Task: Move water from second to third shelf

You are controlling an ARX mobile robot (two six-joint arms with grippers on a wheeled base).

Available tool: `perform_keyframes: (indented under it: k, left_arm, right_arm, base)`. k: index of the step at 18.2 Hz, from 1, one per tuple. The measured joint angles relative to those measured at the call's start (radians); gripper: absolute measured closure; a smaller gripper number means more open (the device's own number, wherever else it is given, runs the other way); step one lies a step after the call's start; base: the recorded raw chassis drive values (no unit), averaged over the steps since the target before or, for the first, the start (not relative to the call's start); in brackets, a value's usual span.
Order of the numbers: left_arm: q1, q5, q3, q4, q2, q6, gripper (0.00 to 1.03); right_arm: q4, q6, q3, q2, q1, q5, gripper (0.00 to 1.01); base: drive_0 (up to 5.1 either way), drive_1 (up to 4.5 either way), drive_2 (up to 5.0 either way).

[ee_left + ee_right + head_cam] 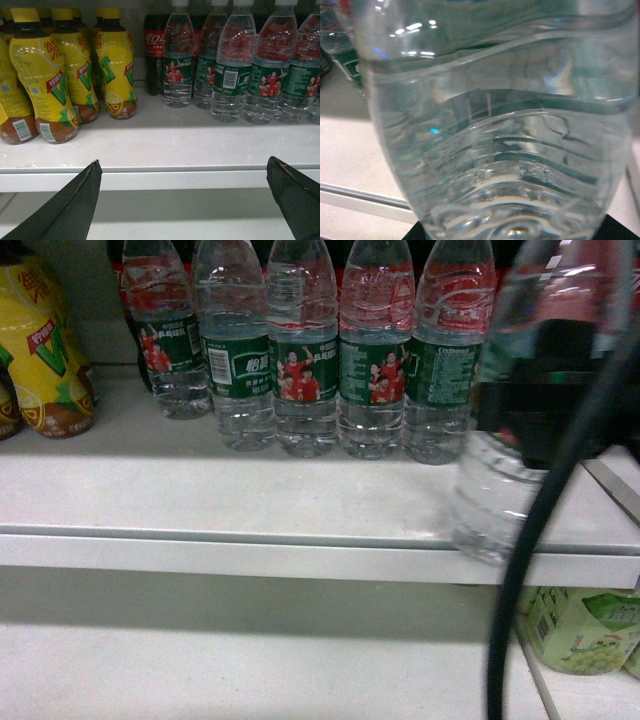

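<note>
- Head view: one water bottle (pixel 500 490) hangs blurred at the right end of the upper shelf (pixel 250 500), its base out past the front edge. It is judged carried, mid-transfer. The right gripper (pixel 545 390) shows only as a dark mass across the bottle's label; how wide its fingers stand cannot be read here.
- Head view, count: five water bottles in the row (pixel 305 360) stand along the back of that shelf. One yellow tea bottle (pixel 45 350) sits at the left edge with a sliver of another beside it. One black cable (pixel 530 550) hangs in front, and one green-labelled drink (pixel 580 625) sits on the lower shelf (pixel 200 660) at the right edge.
- Left wrist view: the left gripper (pixel 185 200) is spread wide and holds nothing, its two fingers (pixel 75 205) level with the shelf's front edge.
- Left wrist view, count: about eight tea bottles at the left end. At least one cola bottle (pixel 154 55) stands at the back, possibly more behind, and six water bottles run to the right edge, the last cut off.
- Right wrist view: the held bottle fills the frame, its ribbed base just above a dark finger (pixel 615 231). The grip is judged closed on it.
- Next move, as judged: lower the bottle clear of the shelf lip, then in onto the lower shelf, kept upright.
</note>
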Motion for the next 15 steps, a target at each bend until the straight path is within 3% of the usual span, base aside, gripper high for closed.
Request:
perform_keyframes:
  k: [2, 6, 11, 15]
  left_arm:
    - [0.000, 0.000, 0.000, 0.000, 0.000, 0.000, 0.05]
    - [0.000, 0.000, 0.000, 0.000, 0.000, 0.000, 0.05]
    - [0.000, 0.000, 0.000, 0.000, 0.000, 0.000, 0.05]
    - [0.000, 0.000, 0.000, 0.000, 0.000, 0.000, 0.05]
  right_arm:
    - [-0.087, -0.003, -0.178, -0.300, -0.130, -0.027, 0.61]
    - [-0.240, -0.005, -0.246, -0.548, -0.247, -0.069, 0.61]
    - [-0.356, -0.019, -0.259, -0.691, -0.295, -0.117, 0.61]
    - [-0.404, -0.019, -0.261, -0.726, -0.282, -0.109, 0.61]
  base:
    - [0.0, 0.00, 0.0]
    - [0.0, 0.00, 0.0]
    - [0.0, 0.00, 0.0]
    - [0.0, 0.00, 0.0]
